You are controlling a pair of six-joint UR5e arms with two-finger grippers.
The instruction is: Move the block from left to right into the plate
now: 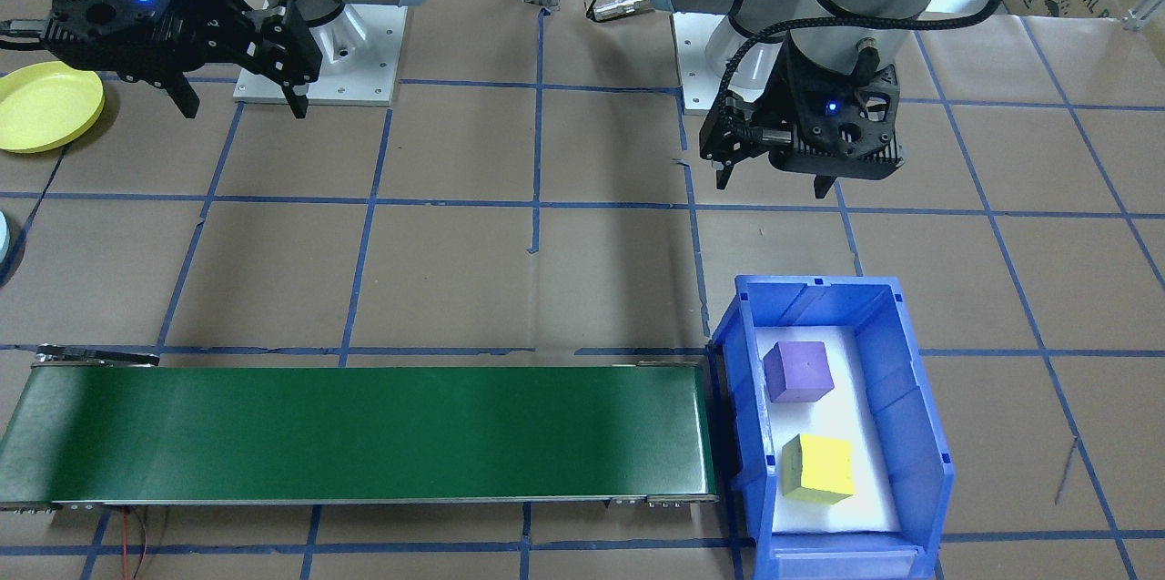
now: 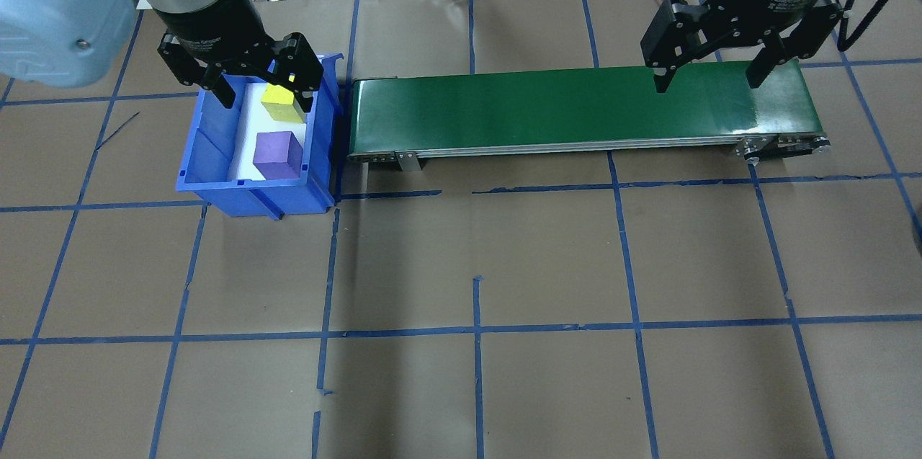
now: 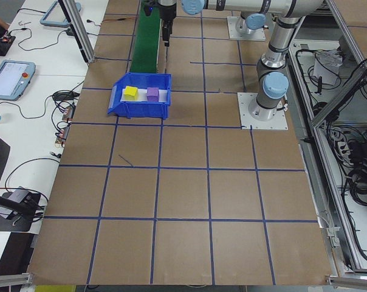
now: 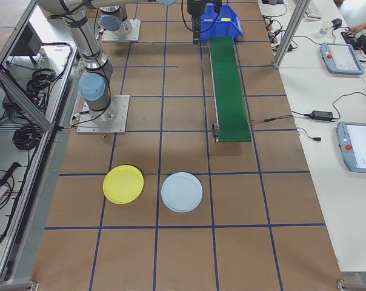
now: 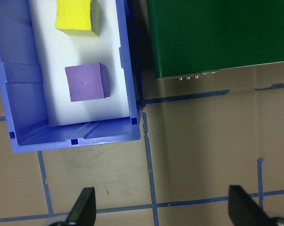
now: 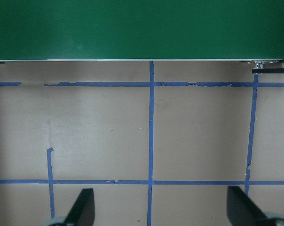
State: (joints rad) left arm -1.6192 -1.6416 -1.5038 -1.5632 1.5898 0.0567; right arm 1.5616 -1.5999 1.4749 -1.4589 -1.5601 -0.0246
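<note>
While both blocks lie in the bin (image 1: 919,416), we log the task as not yet begun: no block is held, none rides the belt (image 1: 364,430), none sits in the yellow plate (image 4: 123,184). Landmark: the belt. Bin, blue, open-topped, touching or just beside the belt's left end; inside, on a white liner, the purple block (image 1: 798,371) on the robot's side and the yellow block (image 1: 819,469) on the far side, apart from each other and from the walls. Left gripper (image 1: 774,182), fingers spread and empty, hangs above bare table on the robot's side of the bin, near the belt's left end; its wrist view shows both fingertips (image 5: 83,207) with nothing between them. Right gripper (image 1: 241,106), likewise spread and empty, hangs on the robot's side of the belt's right end. Yellow plate: on the table past the belt's right end, well apart from it, with a pale blue plate (image 4: 182,192) beside it. Left to do, as we judge it: lift a block out, carry it along or over the belt, set it in the yellow plate. Edges and room: the bin's walls stand higher than the blocks, so entry must be from above; the gaps around each block look wide enough for a finger either side. Table on the robot's side of the belt is bare, taped in squares.
</note>
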